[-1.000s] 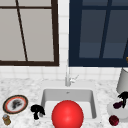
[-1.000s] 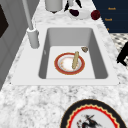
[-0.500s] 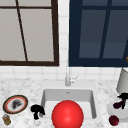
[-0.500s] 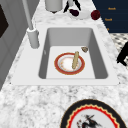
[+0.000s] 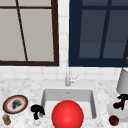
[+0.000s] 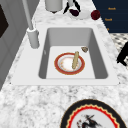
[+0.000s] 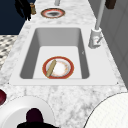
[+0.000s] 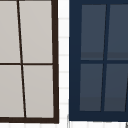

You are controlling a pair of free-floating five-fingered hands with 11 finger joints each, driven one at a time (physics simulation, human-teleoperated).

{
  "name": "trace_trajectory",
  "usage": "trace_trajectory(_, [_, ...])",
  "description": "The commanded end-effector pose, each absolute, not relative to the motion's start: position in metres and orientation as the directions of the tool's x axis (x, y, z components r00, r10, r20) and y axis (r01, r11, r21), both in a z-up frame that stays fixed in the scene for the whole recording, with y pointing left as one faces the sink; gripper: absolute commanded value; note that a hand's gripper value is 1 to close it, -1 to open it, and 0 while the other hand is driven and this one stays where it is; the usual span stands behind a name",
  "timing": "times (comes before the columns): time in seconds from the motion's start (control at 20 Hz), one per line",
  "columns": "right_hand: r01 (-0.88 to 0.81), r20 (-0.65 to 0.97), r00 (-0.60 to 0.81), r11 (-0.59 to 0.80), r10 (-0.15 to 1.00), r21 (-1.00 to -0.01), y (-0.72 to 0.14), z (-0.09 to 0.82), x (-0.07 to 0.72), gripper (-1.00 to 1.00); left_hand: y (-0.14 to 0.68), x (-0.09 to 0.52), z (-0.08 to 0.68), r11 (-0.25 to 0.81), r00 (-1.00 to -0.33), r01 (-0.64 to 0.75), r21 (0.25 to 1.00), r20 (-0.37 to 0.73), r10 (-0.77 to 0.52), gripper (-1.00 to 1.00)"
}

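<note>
Nothing has shifted at the kitchen sink [image 5: 92, 105] over the past second: both hands and every item sit where they were.

At the right end of the counter, the right hand [image 5: 123, 99] hovers over a white plate [image 5: 113, 111], its fingers curled down around a dark plum-coloured fruit [image 5: 117, 105] resting on that plate. From the left side the same hand [image 6: 71, 5] stands over the fruit [image 6: 74, 12] at the far end of the counter. A second dark red fruit [image 5: 114, 120] lies on the marble just near of the plate, apart from it, and a pale grey canister [image 5: 123, 81] stands just behind the hand.

The left hand [image 5: 37, 110] hangs at the sink's near left corner, fingers drooping loosely and holding nothing. Left of it lie a patterned plate [image 5: 15, 104] with a red and dark rim and a small brown jar [image 5: 6, 120].

Inside the basin sits a red-rimmed plate [image 6: 69, 63] with a pale stick [image 6: 75, 60] laid across it, and a small brownish scrap [image 6: 84, 49] lies on the basin floor just beyond. From the front, a large red ball [image 5: 67, 115] covers the near middle of the basin. The tap [image 5: 68, 77] rises at the sink's far edge, below two glass-doored wall cabinets, one dark brown with pale [image 8: 27, 60] panes and one dark blue [image 8: 100, 60].
</note>
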State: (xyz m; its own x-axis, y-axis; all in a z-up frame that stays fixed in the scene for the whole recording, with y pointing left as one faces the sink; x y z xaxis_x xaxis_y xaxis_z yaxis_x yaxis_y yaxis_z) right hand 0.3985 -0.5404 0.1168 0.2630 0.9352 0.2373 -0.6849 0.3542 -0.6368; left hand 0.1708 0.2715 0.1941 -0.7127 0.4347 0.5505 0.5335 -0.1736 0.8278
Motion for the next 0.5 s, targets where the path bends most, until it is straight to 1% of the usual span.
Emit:
trace_trajectory(0.0, [-0.687,0.165,0.197,0.256,0.966,-0.68,-0.53,0.111,0.398,-1.0,0.272,0.171,0.194,-0.174,-0.713,0.534,0.828,0.551,0.435,0.0])
trace_trajectory(0.15, [-0.674,0.128,0.185,0.22,0.974,-0.705,-0.53,0.113,0.397,-1.0,0.272,0.171,0.194,-0.174,-0.713,0.534,0.828,0.551,0.435,0.0])
trace_trajectory(0.45, [-0.669,0.104,0.192,0.208,0.976,-0.713,-0.52,0.104,0.393,-1.0,0.272,0.171,0.194,-0.174,-0.713,0.534,0.828,0.551,0.435,0.0])
